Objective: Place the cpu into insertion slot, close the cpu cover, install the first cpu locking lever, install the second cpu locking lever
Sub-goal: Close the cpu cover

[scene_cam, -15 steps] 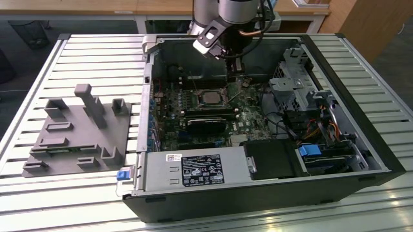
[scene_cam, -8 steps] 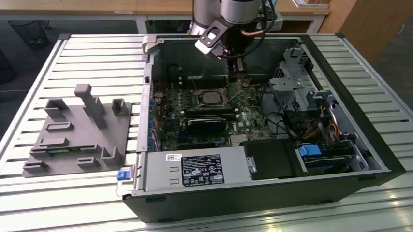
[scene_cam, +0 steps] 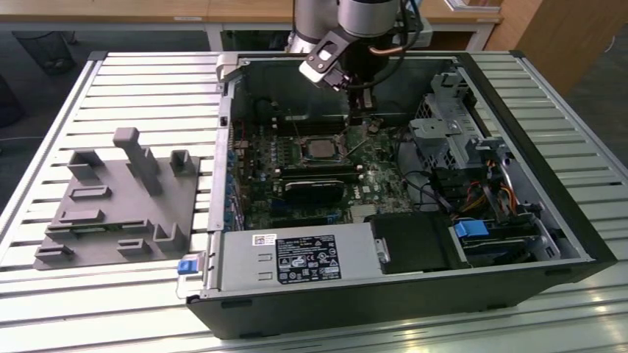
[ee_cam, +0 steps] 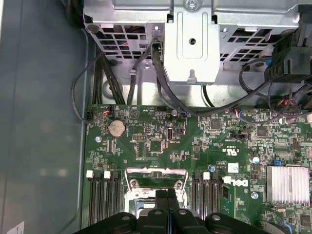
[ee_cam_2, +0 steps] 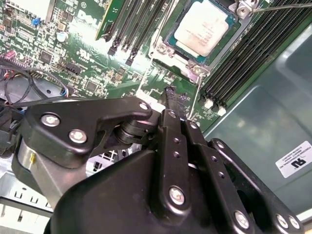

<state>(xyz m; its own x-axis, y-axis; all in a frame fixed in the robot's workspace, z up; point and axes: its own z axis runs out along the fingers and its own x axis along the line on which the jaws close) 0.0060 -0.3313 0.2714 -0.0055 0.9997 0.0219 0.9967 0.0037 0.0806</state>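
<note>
As the cpu (ee_cam_2: 202,27) is seated beneath the lowered cpu cover (ee_cam_2: 183,56), the locking levers (ee_cam_2: 278,7) are judged unfinished, and the end effector (ee_cam_2: 170,95) is held fully closed, gripping nothing.

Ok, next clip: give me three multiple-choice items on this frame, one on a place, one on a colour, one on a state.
1. Where is the cpu?
A) in the insertion slot
B) on the grey fixture beside the case
C) on the table outside the case

2. What colour is the motherboard?
A) red
B) green
C) white

3. What state is the end effector in?
A) wide open
B) shut on a cable
C) shut, nothing held

Answers:
1 A, the chip's silver top sits framed in the socket.
2 B, green board shows in both wrist views.
3 C, its two halves meet along one line in the first wrist view.
</note>
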